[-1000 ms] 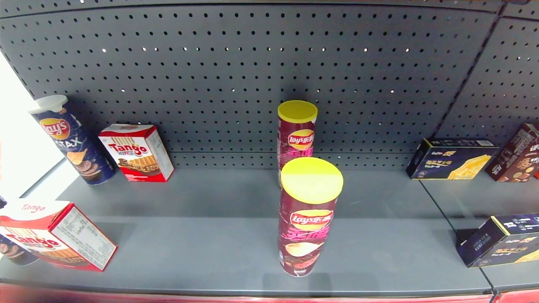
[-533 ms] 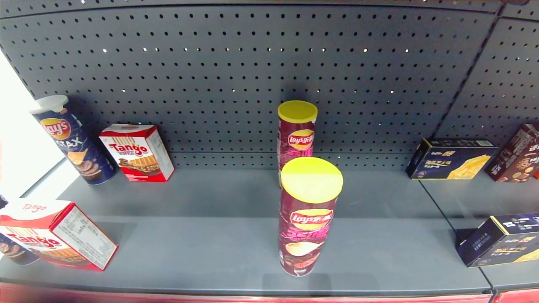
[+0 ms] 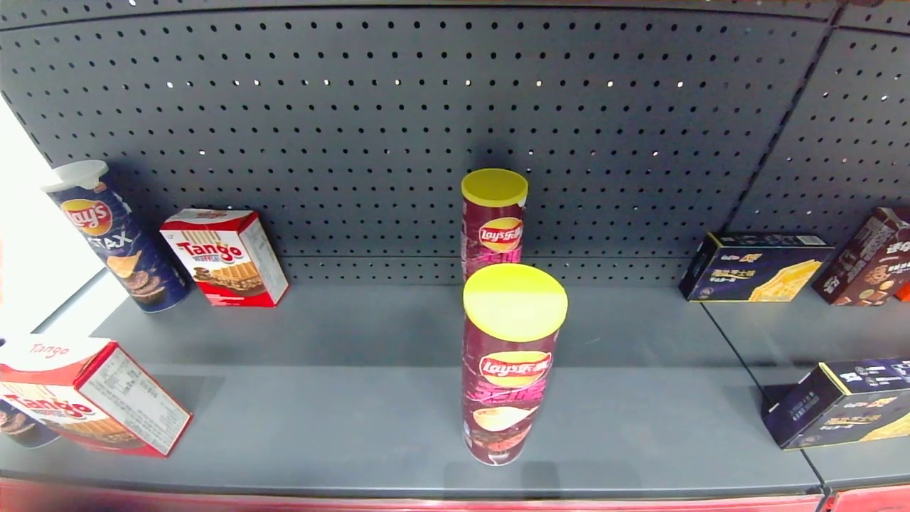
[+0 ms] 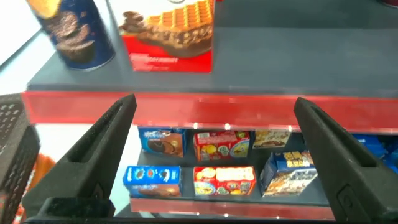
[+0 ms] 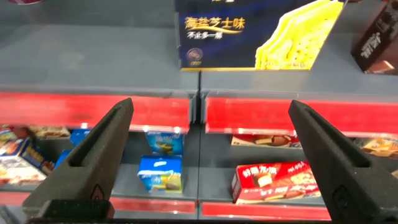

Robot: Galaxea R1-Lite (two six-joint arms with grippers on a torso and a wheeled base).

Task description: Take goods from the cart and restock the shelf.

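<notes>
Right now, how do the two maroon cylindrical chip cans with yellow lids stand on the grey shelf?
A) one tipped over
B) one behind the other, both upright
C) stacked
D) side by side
B: the front can stands upright near the edge of the shelf, the rear can upright directly behind it.

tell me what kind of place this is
Probably a shop aisle, or a mock one: a pegboard-backed shelf holds chip cans and wafer boxes, and more snack packs sit one level down.

This is a shop. Chip cans [image 3: 508,384] and snack boxes [image 3: 224,259] stand on a grey shelf [image 3: 341,405] with a holey back wall [image 3: 355,142]. Past the left gripper [image 4: 214,102], more snacks [image 4: 224,180] sit in rows lower down.
</notes>
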